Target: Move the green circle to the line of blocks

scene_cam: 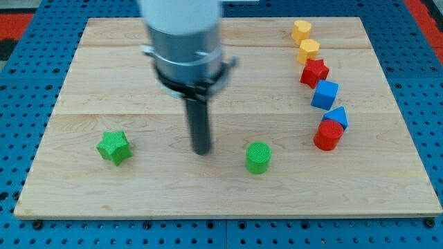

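Observation:
The green circle [258, 158] is a short green cylinder on the wooden board [138, 200], lower middle of the view. My tip [201, 150] rests on the board a little to its left, apart from it. The line of blocks curves down the view's right: a yellow block [301, 30], a second yellow block [309, 50], a red star [314, 72], a blue cube [324, 95], a blue block [337, 117] and a red block [328, 135]. The green circle lies left of the line's lower end, apart from it.
A green star [113, 146] lies at the view's lower left, left of my tip. The arm's grey body [184, 41] hangs over the board's top middle. A blue perforated table [21, 83] surrounds the board.

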